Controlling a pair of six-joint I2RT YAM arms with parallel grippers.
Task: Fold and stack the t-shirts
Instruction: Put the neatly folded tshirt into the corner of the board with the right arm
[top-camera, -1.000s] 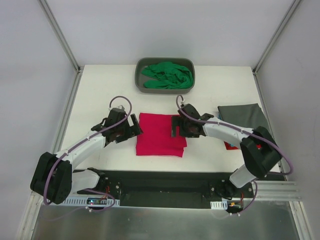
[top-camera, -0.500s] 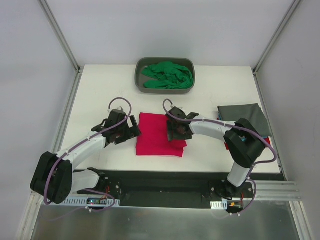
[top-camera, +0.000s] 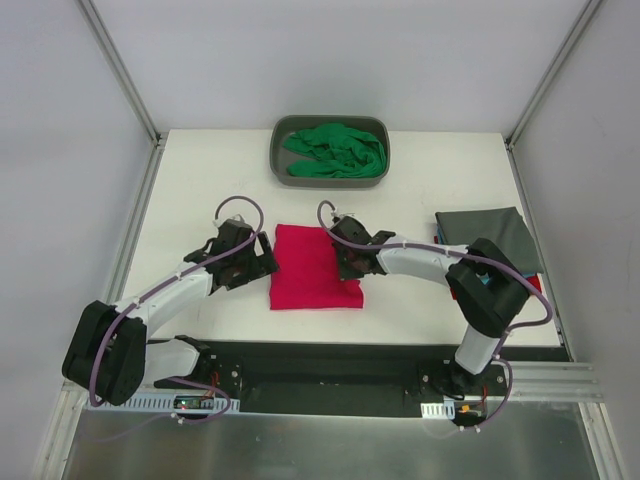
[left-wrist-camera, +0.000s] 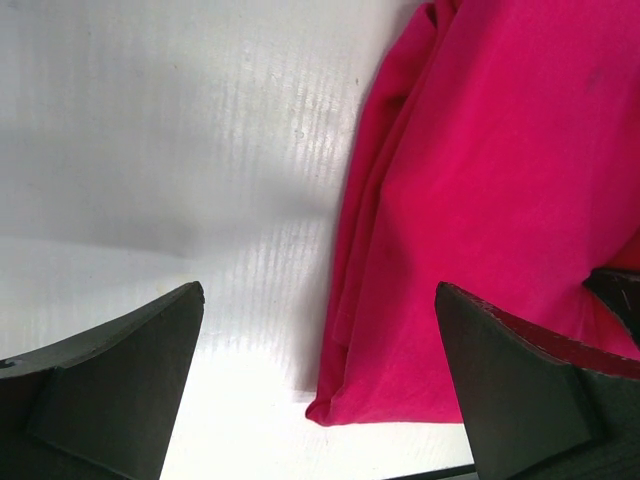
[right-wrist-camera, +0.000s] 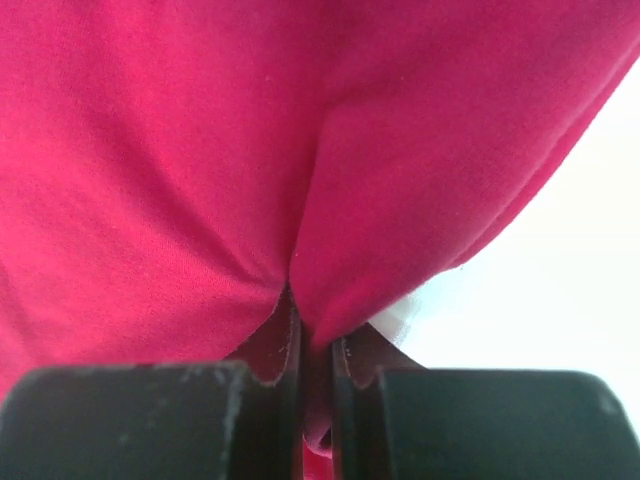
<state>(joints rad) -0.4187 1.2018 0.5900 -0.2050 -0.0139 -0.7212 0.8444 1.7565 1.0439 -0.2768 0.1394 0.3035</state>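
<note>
Your right hand (top-camera: 347, 262) is clenched on the right edge of the pink shirt (top-camera: 310, 285), mid-worktop (top-camera: 200, 190) — left hand (top-camera: 260, 260) released beside it. Next, likely: carry it onto the grey shirt (top-camera: 485, 232) — folds intact.

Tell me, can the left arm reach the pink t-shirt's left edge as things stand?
Probably yes. The left gripper hangs open at that edge of the pink t-shirt, nothing between. The right gripper pinches the far side, out of the way.
</note>
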